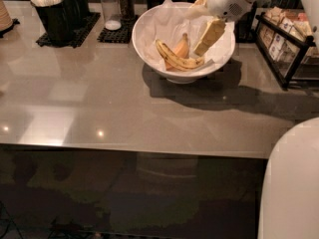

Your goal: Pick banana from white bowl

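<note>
The white bowl [149,31], lined with crinkled white paper, stands at the back middle of the grey counter. The banana [175,59], yellow with brown speckles, lies curved across the bowl's bottom, next to a short orange wedge [182,46]. My gripper [197,32] reaches in from the upper right, over the bowl's right half. It is open. One cream finger [211,36] slants down, with its tip just above the banana's right end. The other finger sits higher, near the bowl's far rim. Nothing is held.
Black holders with white utensils [55,9] and shakers on a black mat [117,6] stand at the back left. A black wire rack of packets [286,44] stands at the right. A white part of the robot's body [294,183] fills the lower right corner.
</note>
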`<state>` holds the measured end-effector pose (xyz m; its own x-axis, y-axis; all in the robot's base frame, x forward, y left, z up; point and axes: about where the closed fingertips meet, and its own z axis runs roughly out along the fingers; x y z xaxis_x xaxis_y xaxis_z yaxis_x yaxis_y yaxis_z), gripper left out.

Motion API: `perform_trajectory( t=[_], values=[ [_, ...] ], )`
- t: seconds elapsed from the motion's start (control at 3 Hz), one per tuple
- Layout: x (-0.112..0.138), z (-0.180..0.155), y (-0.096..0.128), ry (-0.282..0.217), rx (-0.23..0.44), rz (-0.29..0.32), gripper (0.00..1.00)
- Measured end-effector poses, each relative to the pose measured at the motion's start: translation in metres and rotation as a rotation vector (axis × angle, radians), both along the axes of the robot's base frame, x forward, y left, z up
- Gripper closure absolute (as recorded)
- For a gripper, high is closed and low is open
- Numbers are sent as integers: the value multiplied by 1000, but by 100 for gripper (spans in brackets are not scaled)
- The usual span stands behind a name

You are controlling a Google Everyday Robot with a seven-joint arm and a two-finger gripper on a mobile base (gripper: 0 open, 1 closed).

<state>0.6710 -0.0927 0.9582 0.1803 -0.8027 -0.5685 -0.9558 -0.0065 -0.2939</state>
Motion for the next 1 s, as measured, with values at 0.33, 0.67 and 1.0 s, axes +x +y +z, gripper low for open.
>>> perform_trajectory(
  t=[0.33,0.67,1.0],
  values=[
    [11,-12,-6,12,12,-5,22],
    [23,-25,-10,24,22,-10,25],
    [33,-41,-11,44,21,-10,27]
  ],
)
